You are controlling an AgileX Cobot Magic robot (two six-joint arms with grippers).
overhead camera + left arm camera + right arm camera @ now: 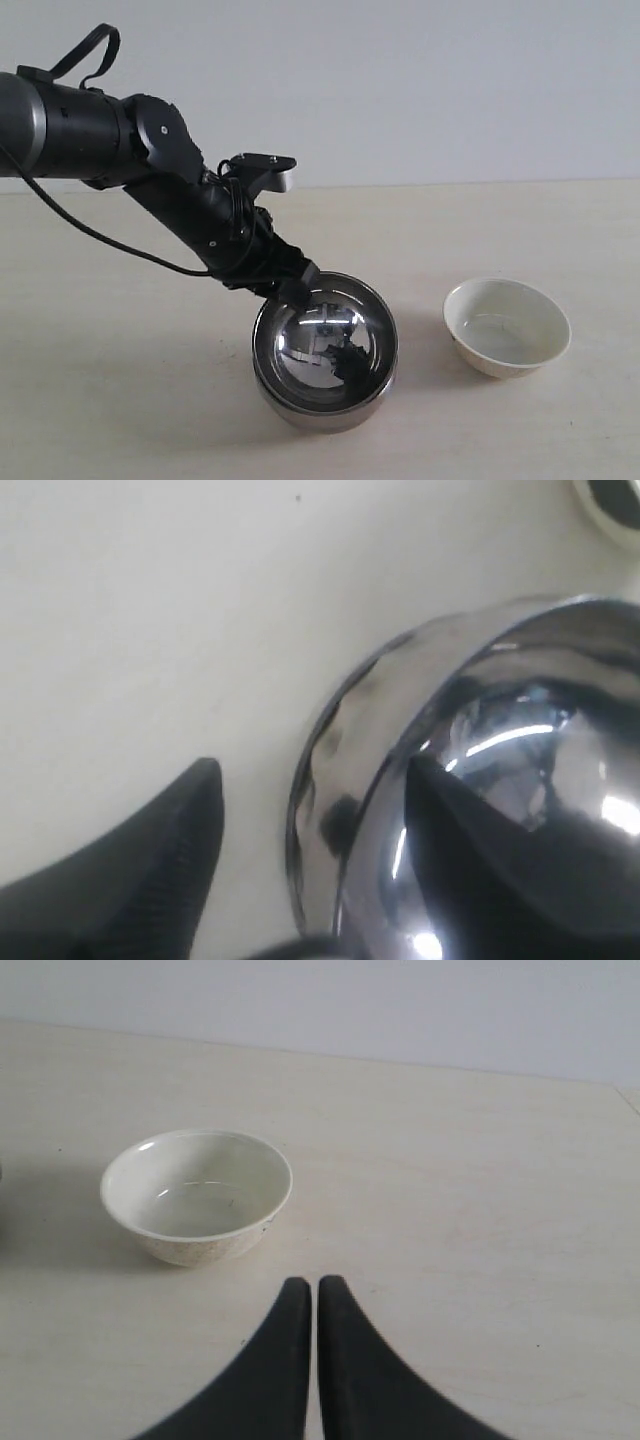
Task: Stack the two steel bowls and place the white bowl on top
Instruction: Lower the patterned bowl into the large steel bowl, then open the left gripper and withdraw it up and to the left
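The two steel bowls sit nested on the table. The upper steel bowl (pixel 325 338) (pixel 540 730) rests inside the lower steel bowl (pixel 320 412) (pixel 335 745). My left gripper (pixel 300 286) (pixel 310 770) is open at their far-left rim. One finger hangs inside the upper bowl and the other stands outside, apart from the wall. The white bowl (pixel 507 326) (pixel 195 1195) stands upright and empty to the right of the stack. My right gripper (pixel 308 1285) is shut on nothing, a short way from the white bowl. It does not show in the exterior view.
The pale wooden table (pixel 120 380) runs back to a plain white wall (pixel 450 90). The left arm (pixel 120 140) reaches in from the upper left, with a black cable (pixel 90 232) hanging below it.
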